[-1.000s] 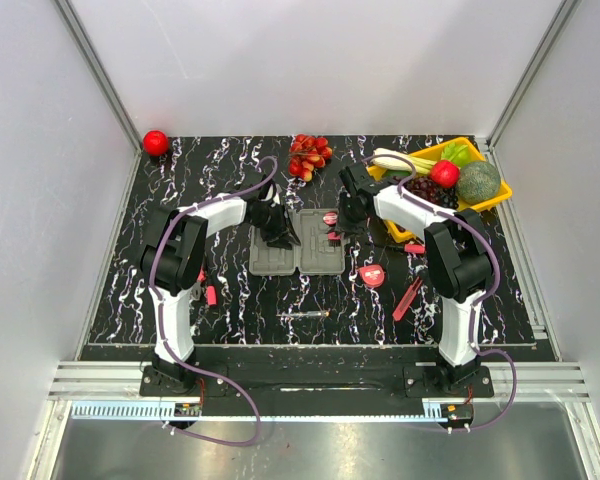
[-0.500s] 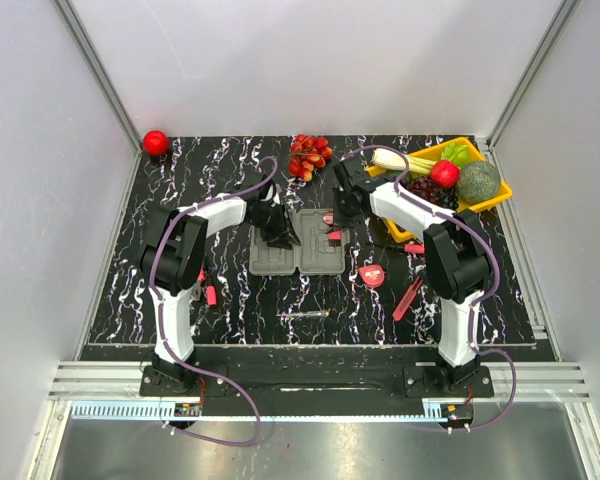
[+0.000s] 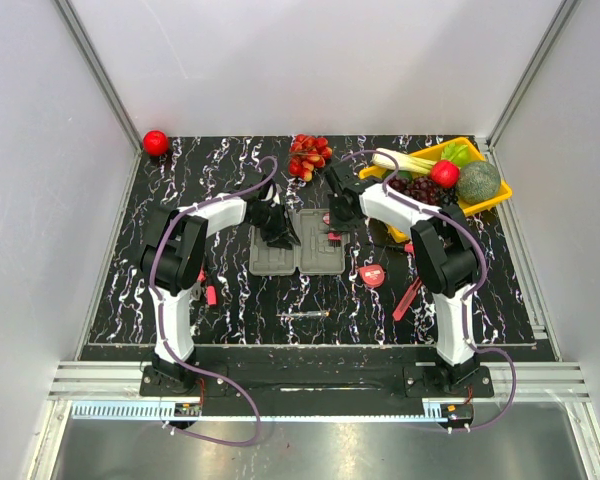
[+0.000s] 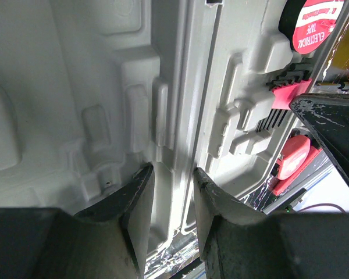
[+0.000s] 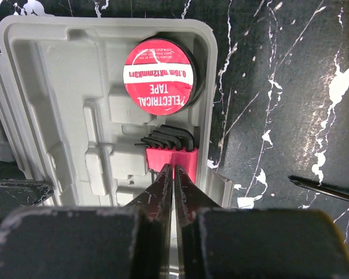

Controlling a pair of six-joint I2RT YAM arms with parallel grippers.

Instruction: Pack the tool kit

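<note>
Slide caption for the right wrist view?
Right gripper, jaws together, at the red hex-key holder beside the electrical tape in the grey case.

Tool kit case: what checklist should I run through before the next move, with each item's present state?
1. Case lies open and flat on the table: ok.
2. Electrical tape sits in its round pocket: ok.
3. Hex key set is in its slot: ok. Whether it is pressed fully home: cannot tell.
4. Right gripper has its jaws shut, with the tips at the hex key holder. Free of it: cannot tell.
5. Left gripper has its jaws apart astride the hinge ridge. Steadying the case: cannot tell.
6. Tape measure and screwdriver lie outside the case, so not all tools are packed: not ok.
</note>
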